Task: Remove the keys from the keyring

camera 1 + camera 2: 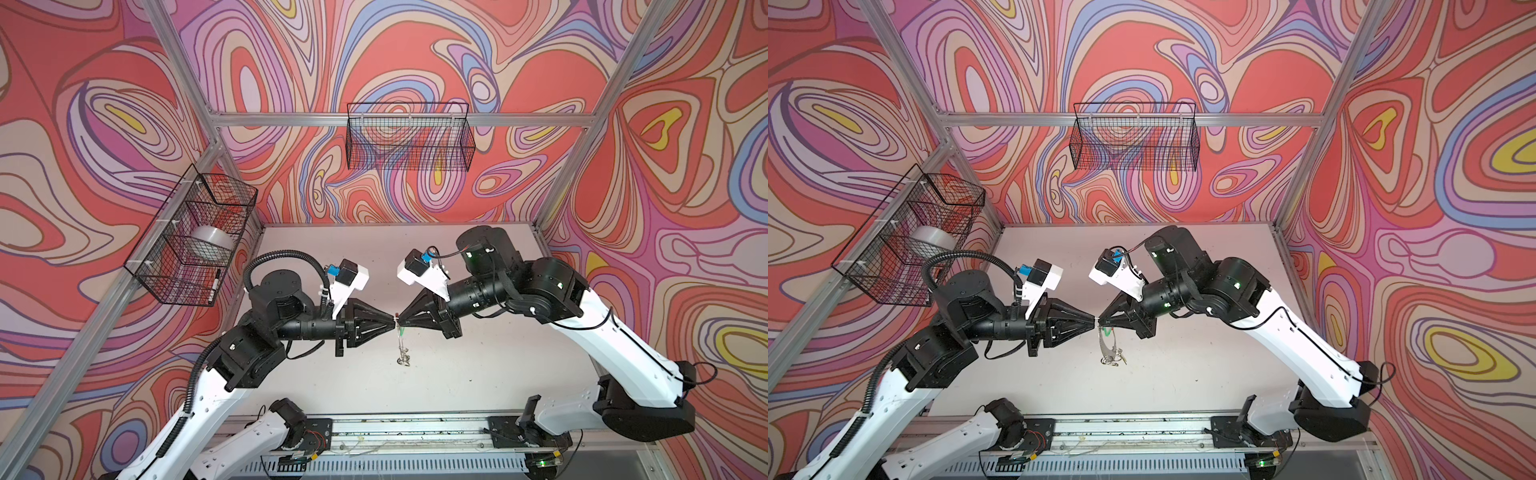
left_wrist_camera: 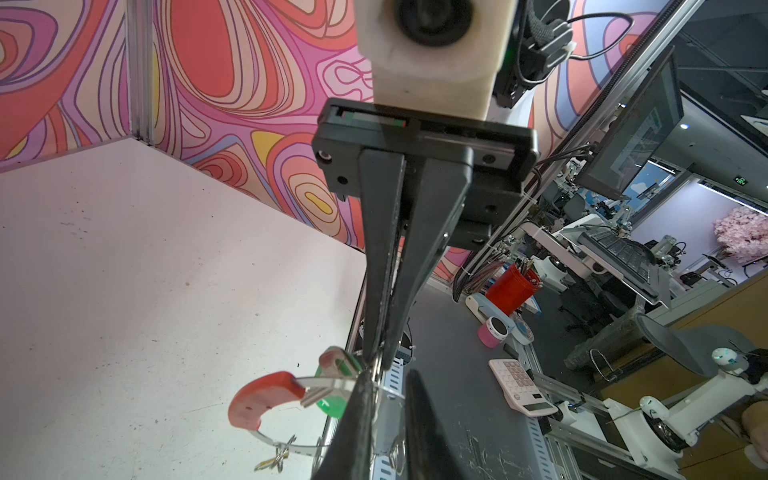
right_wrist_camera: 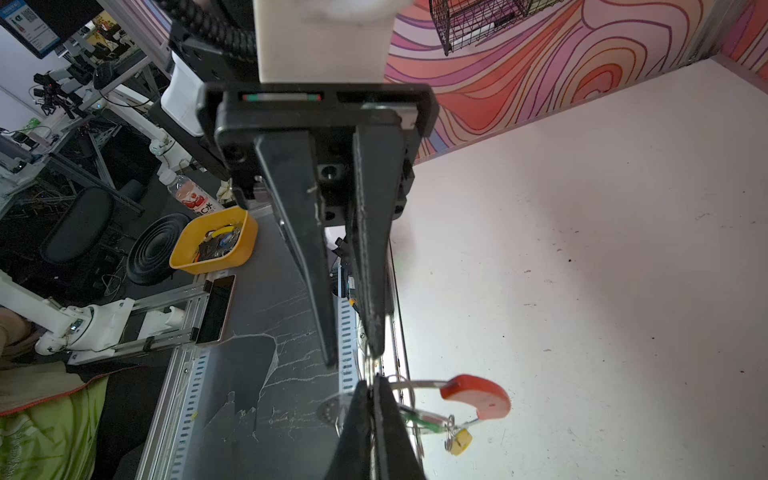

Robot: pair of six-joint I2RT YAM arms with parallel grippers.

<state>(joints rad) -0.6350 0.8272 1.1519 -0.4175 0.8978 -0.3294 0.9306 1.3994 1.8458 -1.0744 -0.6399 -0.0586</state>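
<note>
Jaws of the right gripper (image 1: pixel 1101 320) clench the keyring (image 1: pixel 1107 345), hanging mid-frame over the counter (image 1: pixel 1183 374), presumably steadying it for the left gripper (image 1: pixel 1094 319), whose jaws sit slightly apart, grip unclear, by the green-tagged key (image 2: pixel 330 405).

A pale white desk (image 1: pixel 1204 374) is shown, flecked with small dark specks and faint scuffs. The hanging keyring (image 1: pixel 1105 345) does not touch it.

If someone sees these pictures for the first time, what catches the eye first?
Swirling red-and-purple walls enclose the scene. At its centre the left gripper and right gripper meet tip to tip above the white table, the keyring with its red segment hanging between them.
</note>
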